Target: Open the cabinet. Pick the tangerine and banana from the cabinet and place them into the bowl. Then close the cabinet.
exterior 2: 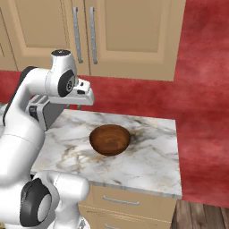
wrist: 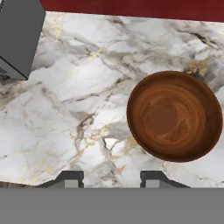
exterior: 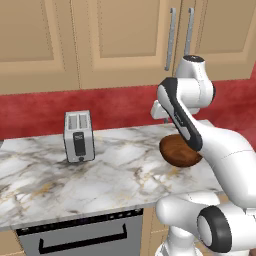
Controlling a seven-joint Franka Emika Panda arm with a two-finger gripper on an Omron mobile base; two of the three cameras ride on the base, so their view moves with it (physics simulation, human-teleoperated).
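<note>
The cabinet (exterior: 135,45) (exterior 2: 134,31) hangs on the wall above the counter with both doors shut, its two silver bar handles (exterior: 171,39) side by side at the middle. The tangerine and banana are out of view. The dark reddish-brown bowl (exterior: 175,151) (exterior 2: 110,139) (wrist: 175,116) stands empty on the marble counter. My gripper (wrist: 111,179) (exterior 2: 80,106) hovers above the counter, below the handles, pointing down. It is just left of the bowl in the hand view. Its fingers (wrist: 70,178) are apart with nothing between them.
A silver toaster (exterior: 79,136) (wrist: 17,35) stands on the marble counter (exterior: 120,175) left of the bowl. A red backsplash runs behind. An oven front (exterior: 85,240) sits below the counter edge, and drawers (exterior 2: 120,201) lie under the right part.
</note>
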